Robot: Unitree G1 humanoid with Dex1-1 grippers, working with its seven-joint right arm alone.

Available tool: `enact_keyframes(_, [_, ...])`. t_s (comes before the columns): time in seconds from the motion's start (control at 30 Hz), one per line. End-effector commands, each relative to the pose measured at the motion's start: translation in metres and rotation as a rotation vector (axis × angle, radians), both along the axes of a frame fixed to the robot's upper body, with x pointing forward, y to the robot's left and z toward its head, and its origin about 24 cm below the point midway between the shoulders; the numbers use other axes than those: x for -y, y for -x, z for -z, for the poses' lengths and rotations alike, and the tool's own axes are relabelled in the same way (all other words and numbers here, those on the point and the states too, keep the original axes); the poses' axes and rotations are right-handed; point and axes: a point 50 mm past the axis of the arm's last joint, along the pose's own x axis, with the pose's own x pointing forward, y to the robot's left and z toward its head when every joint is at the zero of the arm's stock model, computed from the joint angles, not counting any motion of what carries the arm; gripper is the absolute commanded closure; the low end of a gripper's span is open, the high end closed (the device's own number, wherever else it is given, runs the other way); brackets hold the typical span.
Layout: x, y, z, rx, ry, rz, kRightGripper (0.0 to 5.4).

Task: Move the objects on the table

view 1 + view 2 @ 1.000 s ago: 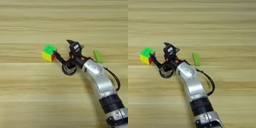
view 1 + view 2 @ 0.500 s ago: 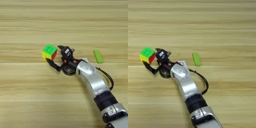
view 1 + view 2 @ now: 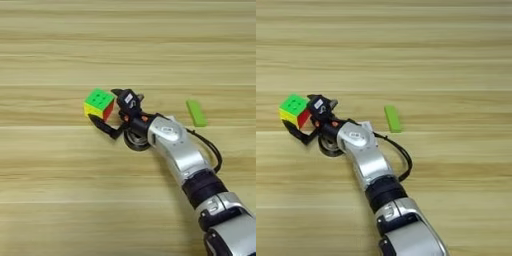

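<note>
On the light-wood table (image 3: 50, 190), the gripper (image 3: 106, 109) straddles the puzzle cube (image 3: 99, 103), fingers spread at its near and far sides. A black ring (image 3: 135, 141) lies under the wrist; the green bar (image 3: 196, 112) sits well apart to the right.

The robot's right arm reaches in from the lower right corner and runs up and to the left across the picture. Nearest the corner sits a rounded silver joint housing, then a black collar, then the smooth silver forearm (image 3: 177, 147) with a thin black cable looping off its right side. At the far end is the black two-fingered gripper (image 3: 106, 111), held low with its fingers spread apart: one finger (image 3: 103, 127) stretches out along the lower side, the other sits higher, beside a small white label on the wrist block.
</note>
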Motion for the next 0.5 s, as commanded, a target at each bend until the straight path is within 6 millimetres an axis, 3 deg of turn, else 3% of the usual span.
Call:
enact_keyframes(0.03, [-0.0065, -0.0201, -0.0338, 0.134, -0.029, 0.003, 0.06])
enact_keyframes(0.5, [-0.0110, -0.0242, -0.0326, 0.128, -0.048, -0.005, 0.06])
